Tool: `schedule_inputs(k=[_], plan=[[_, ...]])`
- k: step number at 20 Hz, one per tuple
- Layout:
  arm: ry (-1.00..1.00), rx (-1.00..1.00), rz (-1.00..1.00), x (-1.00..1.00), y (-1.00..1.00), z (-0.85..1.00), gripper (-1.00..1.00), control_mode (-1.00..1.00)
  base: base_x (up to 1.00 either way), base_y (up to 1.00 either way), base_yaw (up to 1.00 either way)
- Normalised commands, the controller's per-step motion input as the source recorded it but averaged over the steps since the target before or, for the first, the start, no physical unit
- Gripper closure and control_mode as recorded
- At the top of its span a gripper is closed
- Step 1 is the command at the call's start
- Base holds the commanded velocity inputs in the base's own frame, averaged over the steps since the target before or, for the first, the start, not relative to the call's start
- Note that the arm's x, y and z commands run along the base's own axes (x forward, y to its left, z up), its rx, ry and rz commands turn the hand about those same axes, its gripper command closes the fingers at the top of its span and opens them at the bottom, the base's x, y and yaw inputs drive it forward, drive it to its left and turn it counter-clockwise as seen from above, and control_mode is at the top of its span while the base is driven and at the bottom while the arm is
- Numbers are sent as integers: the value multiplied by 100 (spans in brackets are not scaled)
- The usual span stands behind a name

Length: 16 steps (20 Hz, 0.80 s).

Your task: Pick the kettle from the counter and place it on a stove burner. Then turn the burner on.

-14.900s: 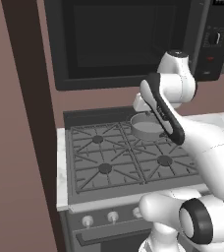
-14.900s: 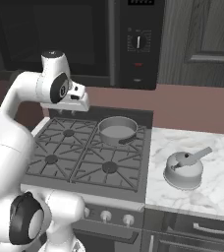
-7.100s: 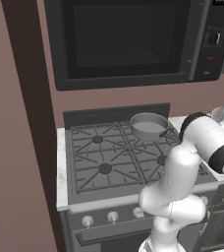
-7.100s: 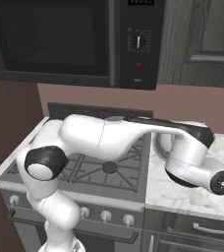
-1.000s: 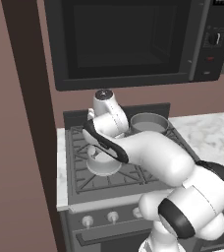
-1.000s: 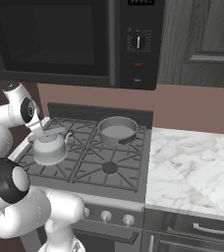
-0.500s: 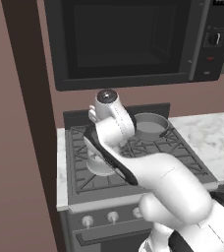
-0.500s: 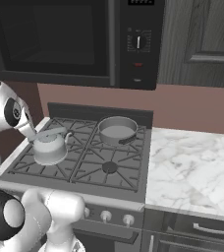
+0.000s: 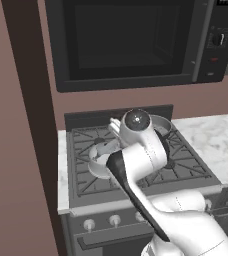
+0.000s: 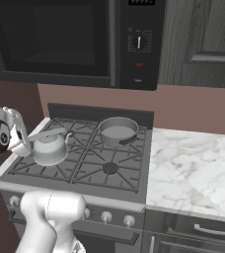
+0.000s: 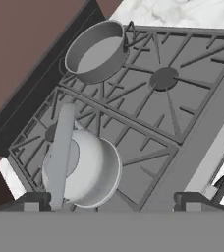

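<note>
You have the kettle (image 10: 49, 146) sitting upright on the grate over the front-left stove burner (image 11: 55, 133), clear of the counter (image 10: 196, 168), so the placing looks done and what remains, by my judgement, is the knob (image 9: 115, 219) on the front panel. The tool (image 11: 111, 199) stands wide and released, holding nothing. In the hand view the kettle lies just ahead of the fingertips (image 11: 33, 199), nearer one of them and apart from both; the pot (image 10: 117, 130) occupies the rear burner.
</note>
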Motion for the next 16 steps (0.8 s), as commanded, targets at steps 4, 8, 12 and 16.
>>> schedule_inputs(k=[4, 8, 12, 16], plan=[[-60, 0, 2, -51, -23, 20, -100, -100, 0, 0, 0], [-11, 0, 0, -6, 0, 2, -100, -100, 0, 0, 0], [0, 0, 0, 0, 0, 0, -100, -100, 0, 0, 0], [0, 0, 0, 0, 0, 0, -100, -100, 0, 0, 0]])
